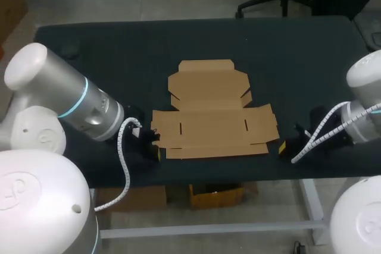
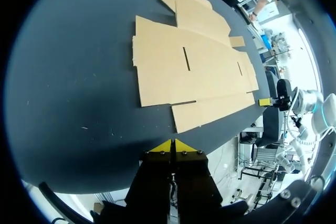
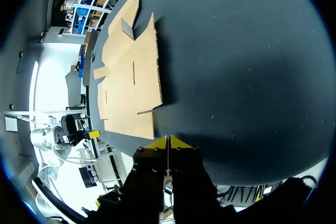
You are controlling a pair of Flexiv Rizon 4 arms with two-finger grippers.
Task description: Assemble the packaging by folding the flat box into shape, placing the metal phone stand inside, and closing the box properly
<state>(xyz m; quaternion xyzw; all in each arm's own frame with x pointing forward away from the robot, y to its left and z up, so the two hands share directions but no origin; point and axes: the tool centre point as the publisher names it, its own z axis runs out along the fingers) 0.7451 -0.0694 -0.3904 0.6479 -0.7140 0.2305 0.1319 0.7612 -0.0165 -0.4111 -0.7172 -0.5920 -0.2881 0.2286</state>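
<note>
Head view: the flat box [image 1: 214, 114] lies unfolded in the middle of the dark surface [image 1: 89, 57], flaps spread, 2 short slots cut in its wide panel. My left pincer [image 1: 156, 147] sits low just beside its left near corner, my right pincer [image 1: 284, 146] just beside its right near corner; neither touches it. I see no metal stand in any view.

Left wrist view: the left pincer [image 2: 171, 145] has its yellow tips pressed together, holding nothing. The box [image 2: 194, 72] lies just ahead of it, its near flap closest to the tips.

Right wrist view: the right pincer [image 3: 168, 141] is likewise pressed together and empty, with the box [image 3: 131, 72] ahead and to one side.

I judge the sheet to be light, thin cardboard: stiff across each panel, weak at the creases, and quick to slide on this cloth-like top. With its right side flap tilted up, it offers an edge to pinch from above, so I would spread the tips and take an outer side flap near its crease, 1 arm holding the main panel down.
</note>
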